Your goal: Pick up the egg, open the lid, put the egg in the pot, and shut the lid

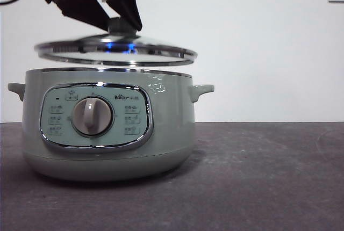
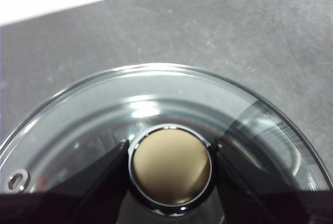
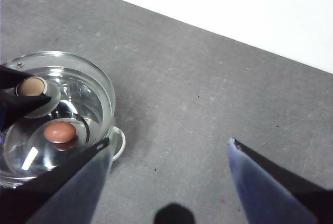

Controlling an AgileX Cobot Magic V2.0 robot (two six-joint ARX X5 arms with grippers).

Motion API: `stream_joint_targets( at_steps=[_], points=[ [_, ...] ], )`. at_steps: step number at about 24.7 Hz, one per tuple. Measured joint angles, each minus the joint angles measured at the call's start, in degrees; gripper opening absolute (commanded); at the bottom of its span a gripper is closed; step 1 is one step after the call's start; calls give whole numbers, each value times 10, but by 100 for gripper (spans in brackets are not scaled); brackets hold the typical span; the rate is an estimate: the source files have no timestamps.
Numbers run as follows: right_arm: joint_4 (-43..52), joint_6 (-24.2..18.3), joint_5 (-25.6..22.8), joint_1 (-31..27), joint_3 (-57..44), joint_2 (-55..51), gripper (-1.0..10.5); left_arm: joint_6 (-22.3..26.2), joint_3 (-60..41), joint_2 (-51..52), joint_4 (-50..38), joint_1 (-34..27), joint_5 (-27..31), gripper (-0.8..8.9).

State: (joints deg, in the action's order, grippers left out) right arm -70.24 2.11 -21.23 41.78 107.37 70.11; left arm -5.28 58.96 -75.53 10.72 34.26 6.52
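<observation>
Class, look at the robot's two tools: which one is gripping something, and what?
The left tool grips the lid by its knob, holding it above the pot. The right tool is open and holds nothing.

glass lid (image 1: pixel 115 50) level just above sage-green pot (image 1: pixel 107 129), reddish-brown egg (image 3: pixel 60 132) inside pot

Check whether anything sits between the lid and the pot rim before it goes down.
Nothing visible does. The left gripper holds the lid by its knob just above the pot, a bare gap between them. The egg already lies inside.
</observation>
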Motion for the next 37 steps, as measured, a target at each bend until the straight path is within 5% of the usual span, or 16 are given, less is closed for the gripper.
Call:
stream_joint_targets(
  at_steps=[27, 33, 37],
  points=[
    [-8, 3, 0, 0, 0, -2, 377, -32, -53, 0, -38, 0, 21, 8],
    [-8, 7, 0, 0, 0, -2, 377, -33, -53, 0, -40, 0, 21, 404],
    [-9, 7, 0, 0, 0, -2, 377, -35, -53, 0, -42, 0, 20, 409]
  ],
)
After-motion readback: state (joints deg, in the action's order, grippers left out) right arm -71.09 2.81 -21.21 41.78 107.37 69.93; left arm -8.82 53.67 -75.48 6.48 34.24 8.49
